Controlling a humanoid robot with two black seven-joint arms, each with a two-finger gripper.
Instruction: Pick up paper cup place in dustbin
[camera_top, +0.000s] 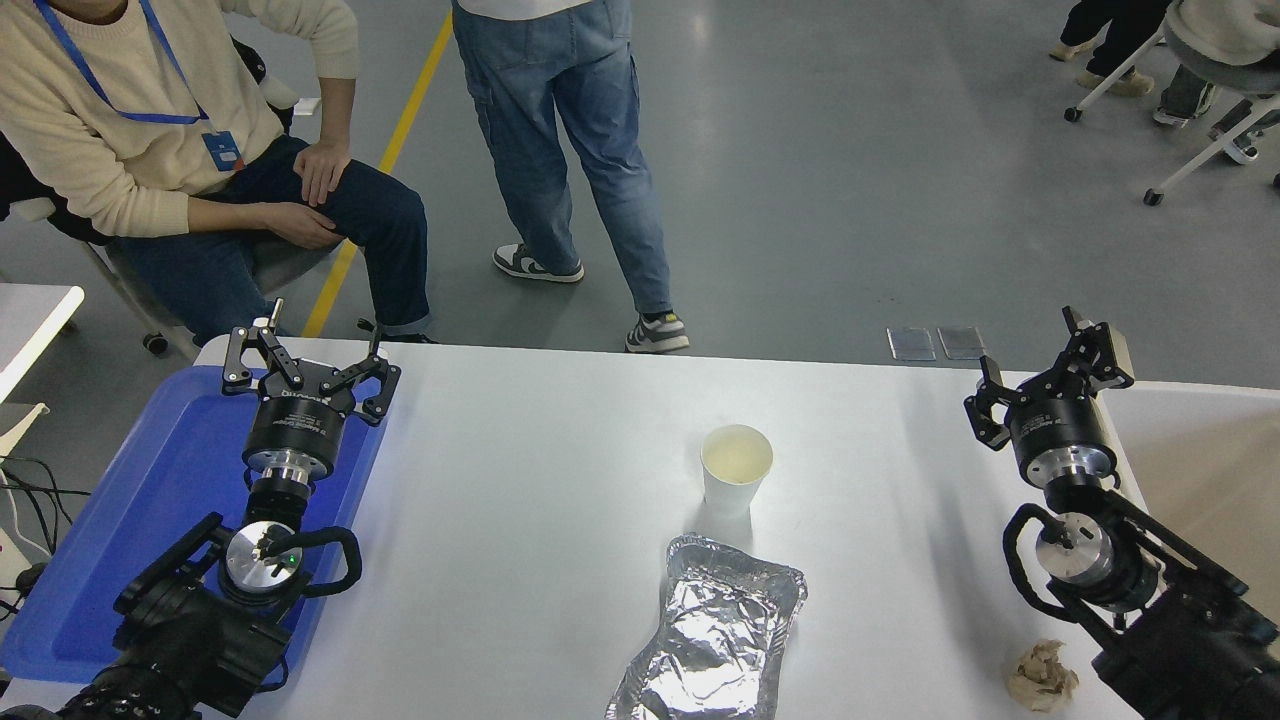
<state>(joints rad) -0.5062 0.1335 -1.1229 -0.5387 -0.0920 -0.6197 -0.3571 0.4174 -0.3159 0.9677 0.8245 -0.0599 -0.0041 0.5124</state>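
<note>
The paper cup (737, 467) stood upright near the middle of the desk (520, 520), mouth up and long axis vertical, so a sideways grasp looked likely to suit it. At its 6 o'clock lay a crumpled foil pouch (712, 632), close but apart. The right gripper (1045, 372) hung at the cup's 3 o'clock, fingers spread wide and empty, well apart from it. Beyond it at the right edge sat the dustbin (1205, 395). The left gripper (305, 362) was parked open over a blue tray (150, 500).
</note>
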